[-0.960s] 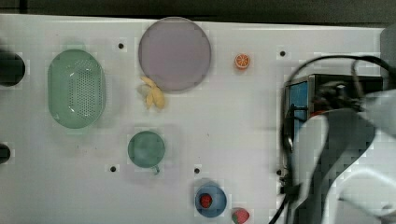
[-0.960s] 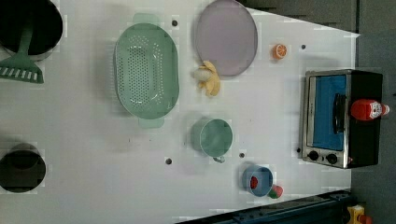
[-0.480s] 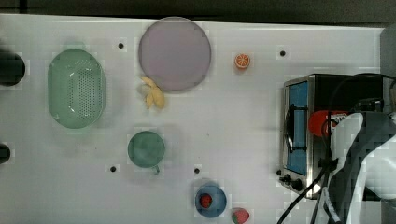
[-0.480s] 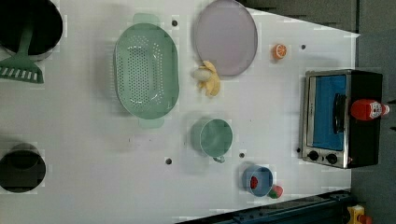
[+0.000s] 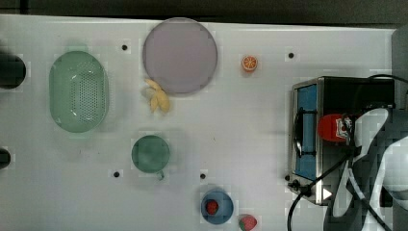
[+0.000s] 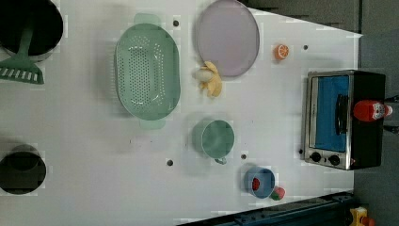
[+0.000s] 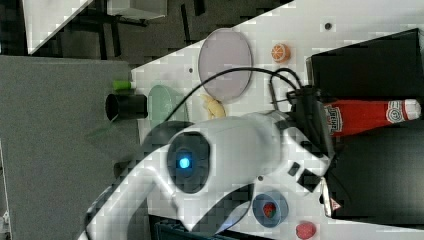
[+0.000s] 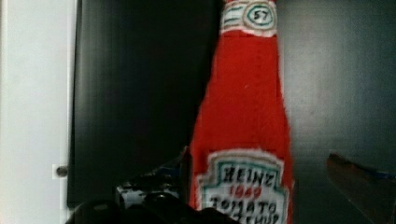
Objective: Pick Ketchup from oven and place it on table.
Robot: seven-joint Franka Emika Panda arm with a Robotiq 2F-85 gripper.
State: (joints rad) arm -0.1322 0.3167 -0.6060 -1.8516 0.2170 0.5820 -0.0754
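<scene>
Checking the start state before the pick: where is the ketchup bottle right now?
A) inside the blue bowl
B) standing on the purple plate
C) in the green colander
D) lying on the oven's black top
D: the ketchup lies on its side across the oven's black top.

A grey floor (image 7: 60, 125) lies beside the worktop, with a dark band (image 5: 202, 6) beyond its far edge.
</scene>
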